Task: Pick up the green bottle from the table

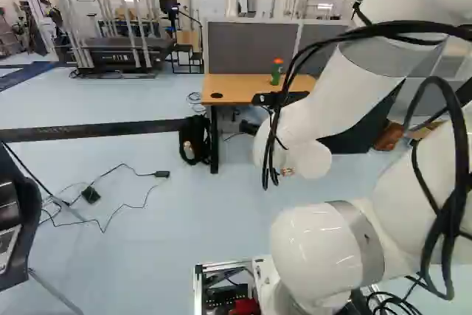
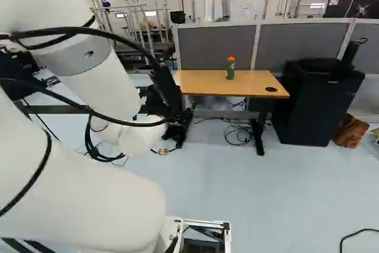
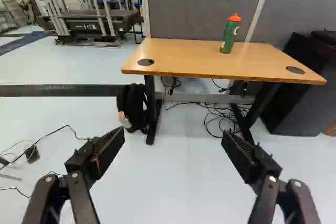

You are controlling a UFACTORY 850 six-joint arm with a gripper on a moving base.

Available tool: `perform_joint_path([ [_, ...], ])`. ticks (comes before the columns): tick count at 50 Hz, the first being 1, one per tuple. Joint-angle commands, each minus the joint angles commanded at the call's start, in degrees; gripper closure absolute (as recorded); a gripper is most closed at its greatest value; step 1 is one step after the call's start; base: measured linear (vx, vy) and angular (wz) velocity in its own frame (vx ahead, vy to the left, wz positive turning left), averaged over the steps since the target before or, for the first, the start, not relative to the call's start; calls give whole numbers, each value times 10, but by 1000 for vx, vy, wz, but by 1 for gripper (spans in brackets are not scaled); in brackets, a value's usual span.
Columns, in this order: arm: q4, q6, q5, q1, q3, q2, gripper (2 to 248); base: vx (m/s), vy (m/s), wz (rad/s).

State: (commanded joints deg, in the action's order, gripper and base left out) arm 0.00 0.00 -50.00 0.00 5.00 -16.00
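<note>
**Beyond the hand [image 2: 172,102], a green bottle [image 3: 227,35] upright on the table [image 3: 178,56]**

Ahead of me the table has a light wood top on dark legs, with two round black inserts [image 3: 146,62] set into it. Grey partitions [image 3: 205,9] run behind it, and loose cables [image 3: 223,121] lie tangled on the pale floor [image 2: 266,188] beneath. A dark strip [image 3: 58,91] crosses that floor towards the table, and at the left of the left base view I make out an exercise machine [image 1: 122,53] with pale rails around it. A large black cabinet [image 2: 320,102] stands beside the table, at the right of the right base view.

The bottle has an orange cap and sits near the table's far edge; I can't tell what it holds. It is well beyond the hand [image 3: 173,136], whose two fingers I see spread wide, with floor showing between them.

By one table leg rests a black backpack [image 3: 137,107] with a small pale item [image 3: 124,119] at its side, too small to name. A brown box [image 2: 349,130] sits on the floor just beside the cabinet. At the foot of the left base view, an open metal frame [image 1: 198,285] holds black parts and something red [image 1: 245,307].
</note>
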Motion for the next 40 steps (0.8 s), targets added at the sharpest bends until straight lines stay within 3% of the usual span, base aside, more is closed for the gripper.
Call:
perform_joint_path([
  [40,0,0,0,0,0,0,3,0,0,0],
])
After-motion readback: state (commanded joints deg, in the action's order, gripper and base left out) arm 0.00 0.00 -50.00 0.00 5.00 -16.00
